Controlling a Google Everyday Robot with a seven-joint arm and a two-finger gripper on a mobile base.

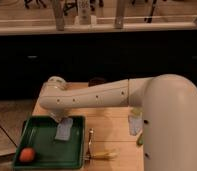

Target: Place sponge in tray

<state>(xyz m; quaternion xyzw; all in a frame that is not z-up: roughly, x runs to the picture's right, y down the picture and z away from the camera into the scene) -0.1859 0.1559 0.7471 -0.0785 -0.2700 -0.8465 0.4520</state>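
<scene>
The green tray (44,150) lies at the front left of the wooden table. The blue sponge (64,129) is over the tray's right part, just under the end of my arm; I cannot tell whether it rests on the tray floor. My gripper (58,118) is at the tray's back edge, directly above the sponge's upper end and mostly hidden under the white wrist. The white arm reaches in from the right across the table.
An orange fruit (26,155) lies in the tray's front left corner. A yellow item (105,155) and a thin metal piece (90,142) lie right of the tray. A pale grey-blue cloth (135,124) and a green item (139,140) lie beside my body. A dark bowl (97,81) stands at the back.
</scene>
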